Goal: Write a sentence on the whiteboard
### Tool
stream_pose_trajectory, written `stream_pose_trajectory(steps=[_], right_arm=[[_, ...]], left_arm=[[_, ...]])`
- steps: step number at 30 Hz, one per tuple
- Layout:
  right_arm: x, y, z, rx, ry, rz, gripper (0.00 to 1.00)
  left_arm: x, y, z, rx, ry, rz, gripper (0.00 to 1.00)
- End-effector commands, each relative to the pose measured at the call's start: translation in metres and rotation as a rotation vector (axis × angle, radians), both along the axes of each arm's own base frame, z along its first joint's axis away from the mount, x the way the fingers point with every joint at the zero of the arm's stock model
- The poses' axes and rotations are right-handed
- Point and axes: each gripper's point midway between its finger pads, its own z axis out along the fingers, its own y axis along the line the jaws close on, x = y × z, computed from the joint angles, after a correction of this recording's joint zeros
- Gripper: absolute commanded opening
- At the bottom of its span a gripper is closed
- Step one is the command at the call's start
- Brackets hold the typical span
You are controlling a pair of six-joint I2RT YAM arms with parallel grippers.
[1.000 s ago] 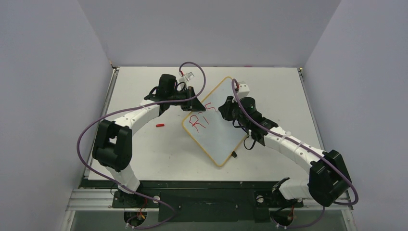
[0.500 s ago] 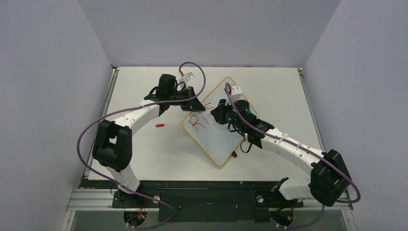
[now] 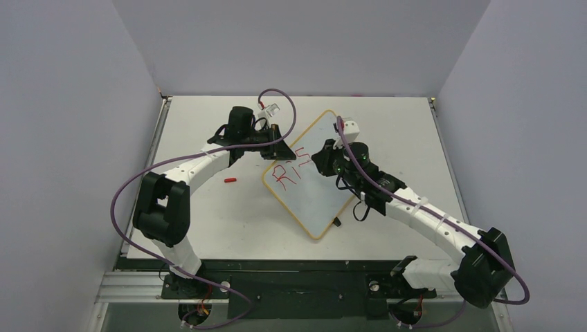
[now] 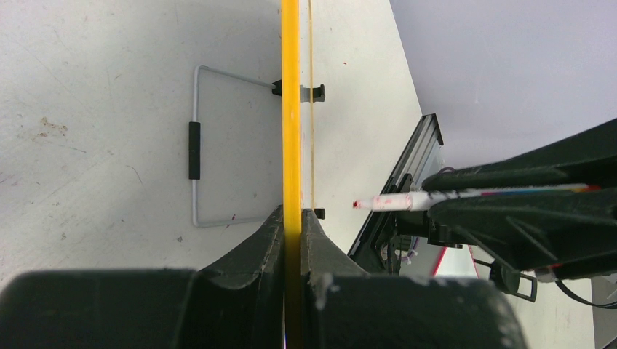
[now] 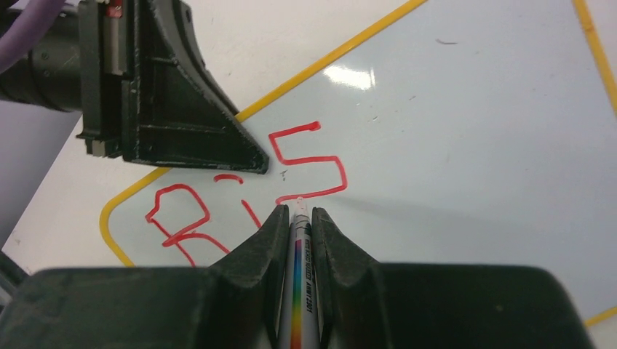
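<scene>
White tabletop [image 3: 208,214], grey walls. Left hand [image 4: 292,222] pinches whiteboard [image 3: 315,200] edge; right hand [image 5: 297,218] pinches marker [image 5: 299,291], tip just ahead, by red letters [image 5: 313,157]. Risk: pen pressure shifts the edge-held whiteboard, skewing strokes.

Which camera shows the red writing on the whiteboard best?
The right wrist view: the red writing is left of centre, strokes sharp, with the marker tip at the rightmost letter. The top external view shows it small and coarse. The left wrist view sees the whiteboard edge-on, so no writing.
</scene>
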Motion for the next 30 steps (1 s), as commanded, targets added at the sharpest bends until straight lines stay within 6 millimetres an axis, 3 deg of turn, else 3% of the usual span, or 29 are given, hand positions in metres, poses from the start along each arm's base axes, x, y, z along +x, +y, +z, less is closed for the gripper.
stream_pose_trajectory(steps=[1, 13, 30], right_arm=[[0.02, -0.016, 0.032, 0.037, -0.066, -0.084, 0.0], [0.05, -0.018, 0.031, 0.041, -0.053, -0.121, 0.0], [0.066, -0.016, 0.014, 0.029, -0.021, -0.125, 0.0]], left_arm=[[-0.007, -0.009, 0.041, -0.07, -0.132, -0.064, 0.0], [-0.007, -0.01, 0.041, -0.072, -0.133, -0.069, 0.0], [-0.008, -0.007, 0.039, -0.067, -0.131, -0.066, 0.0]])
